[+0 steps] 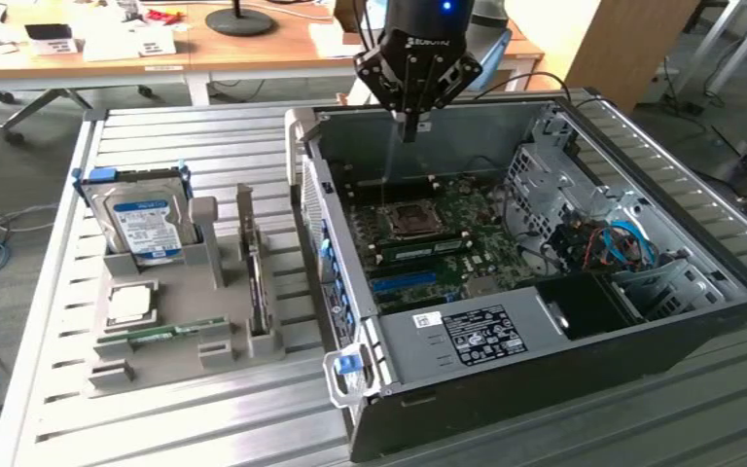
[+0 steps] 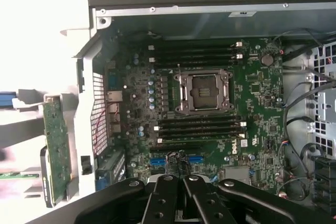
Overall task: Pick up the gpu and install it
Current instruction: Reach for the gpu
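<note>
The gripper (image 1: 409, 131) hangs with its two fingers pressed together to one narrow tip, and it holds nothing. It is above the open computer case (image 1: 685, 321), near the case's far wall. In the wrist view the gripper (image 2: 179, 174) shows as dark linked bars that meet in the middle.

Directly below the gripper lies the green motherboard (image 1: 451, 243). Under the fingertips, in the wrist view, are the blue slots (image 2: 157, 160), and a little farther from them is the square processor socket (image 2: 203, 92) with dark memory slots on both sides. Past the blue slots, at the side of the case away from the gripper, sits the power supply (image 1: 478, 336) with a white label.

The gpu (image 1: 257, 282) is outside the case, well apart from the gripper, toward the exterior view's left. It stands upright on its edge in a grey holder (image 1: 218, 263), just beside the case wall, and nothing touches it. In the wrist view the gpu (image 2: 56, 150) shows as a green board beyond the case's side wall.

Farther from the gripper on the same holder stands a hard drive (image 1: 147, 224) with a blue and white label, and a narrow RAM stick (image 1: 160, 334) stands on its long edge. All rests on a table (image 1: 153, 136) of metal slats.
</note>
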